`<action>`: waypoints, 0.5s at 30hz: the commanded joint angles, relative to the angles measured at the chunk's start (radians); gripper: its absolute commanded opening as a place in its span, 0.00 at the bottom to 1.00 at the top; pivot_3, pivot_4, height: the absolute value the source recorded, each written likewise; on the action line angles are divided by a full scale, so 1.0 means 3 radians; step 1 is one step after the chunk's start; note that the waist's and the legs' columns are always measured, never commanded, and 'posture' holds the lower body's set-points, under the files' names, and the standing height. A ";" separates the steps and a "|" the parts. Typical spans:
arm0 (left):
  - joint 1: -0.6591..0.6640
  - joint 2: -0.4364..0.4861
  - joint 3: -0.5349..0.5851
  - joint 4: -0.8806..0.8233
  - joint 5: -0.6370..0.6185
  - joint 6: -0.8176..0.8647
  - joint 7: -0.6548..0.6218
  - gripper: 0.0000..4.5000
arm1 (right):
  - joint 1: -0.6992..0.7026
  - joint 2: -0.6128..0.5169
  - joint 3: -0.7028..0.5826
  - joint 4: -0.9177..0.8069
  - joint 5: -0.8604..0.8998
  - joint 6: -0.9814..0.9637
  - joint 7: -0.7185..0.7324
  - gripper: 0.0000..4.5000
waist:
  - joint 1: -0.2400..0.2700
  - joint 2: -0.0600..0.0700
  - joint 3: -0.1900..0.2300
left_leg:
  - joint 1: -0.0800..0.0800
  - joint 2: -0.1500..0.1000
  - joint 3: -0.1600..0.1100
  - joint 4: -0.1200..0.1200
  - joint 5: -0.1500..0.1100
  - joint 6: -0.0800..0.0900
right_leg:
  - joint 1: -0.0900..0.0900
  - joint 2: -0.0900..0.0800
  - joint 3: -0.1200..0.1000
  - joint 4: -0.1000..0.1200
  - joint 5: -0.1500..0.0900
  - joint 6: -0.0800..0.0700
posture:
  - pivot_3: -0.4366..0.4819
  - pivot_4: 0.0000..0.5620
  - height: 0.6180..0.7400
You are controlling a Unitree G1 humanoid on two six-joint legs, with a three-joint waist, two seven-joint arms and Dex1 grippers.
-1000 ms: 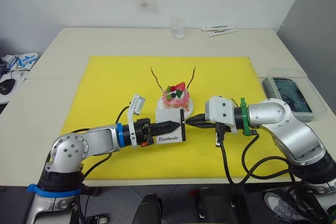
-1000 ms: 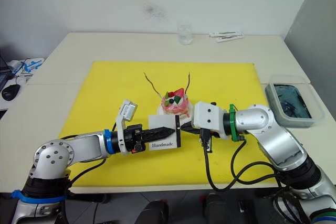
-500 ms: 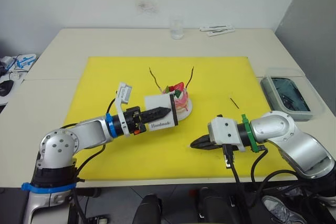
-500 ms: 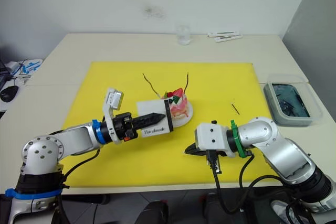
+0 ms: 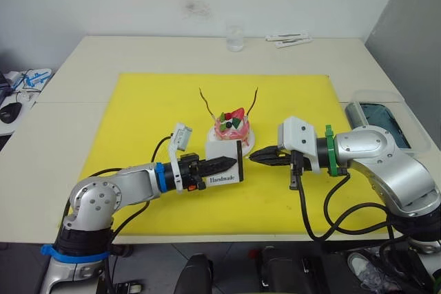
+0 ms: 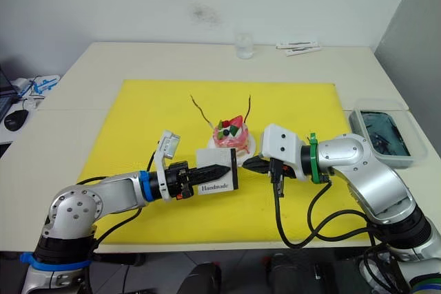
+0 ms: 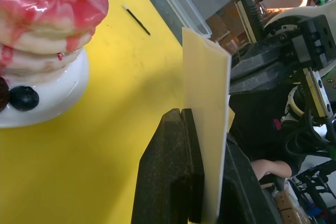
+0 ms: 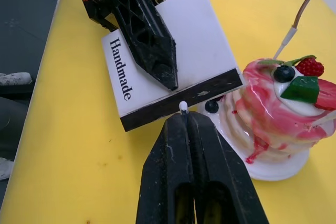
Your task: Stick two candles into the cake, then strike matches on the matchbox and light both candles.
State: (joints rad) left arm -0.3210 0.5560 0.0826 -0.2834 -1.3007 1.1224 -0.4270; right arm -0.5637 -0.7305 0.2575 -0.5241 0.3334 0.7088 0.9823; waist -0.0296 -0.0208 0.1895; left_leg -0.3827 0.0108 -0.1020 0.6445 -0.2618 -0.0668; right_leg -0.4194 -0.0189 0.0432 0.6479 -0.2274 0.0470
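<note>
Yellow matting covers the middle of a pale table, and the cake on its small white plate sits at the centre of it, the landmark for everything else. To the cake's left and slightly nearer me, my left gripper is clamped on the matchbox, one black finger lying across its white "Handmade" face, the box held upright on edge just in front of the cake with its black strip turned toward my other arm. Two candles stand in the top of the cake, one leaning left, the other leaning right. To the cake's right, my right gripper has its fingers pressed together on a match, whose pale head pokes out at the tips just short of the box's black strip. Farther right of the cake, a second match lies loose on the mat. Beyond that, off the mat's right edge, sits a clear plastic container with dark contents. Behind the cake, near the table's far edge, stands a small clear cup.
</note>
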 commanded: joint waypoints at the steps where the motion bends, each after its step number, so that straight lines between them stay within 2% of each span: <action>1: -0.0072 -0.0017 0.0012 -0.0067 0.0032 -0.0034 -0.0095 0.00 | -0.0039 -0.0020 -0.0036 -0.0113 -0.0007 0.0007 -0.0049 0.00 | 0.0000 0.0000 0.0000 | 0.0000 0.0000 0.0000 0.0000 0.0000 0.0000 | 0.0000 0.0000 0.0000 0.0000 0.0000 0.0000 | 0.48 0.27 1.00; 15: -0.0148 -0.0065 -0.0010 -0.0021 0.0098 0.0026 -0.0184 0.00 | -0.0110 0.0070 0.0089 -0.0096 -0.0055 0.0046 -0.0151 0.00 | -0.0003 0.0000 0.0000 | 0.0001 0.0000 0.0000 0.0000 0.0000 0.0000 | 0.0000 0.0000 0.0000 0.0000 0.0000 0.0000 | 0.48 0.27 1.00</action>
State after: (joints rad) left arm -0.3550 0.5438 0.0759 -0.2732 -1.2690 1.1285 -0.4697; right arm -0.5714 -0.7126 0.2886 -0.5303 0.3251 0.7333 0.9464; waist -0.0306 -0.0208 0.1895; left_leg -0.3825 0.0109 -0.1021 0.6446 -0.2618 -0.0668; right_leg -0.4194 -0.0188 0.0432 0.6480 -0.2273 0.0471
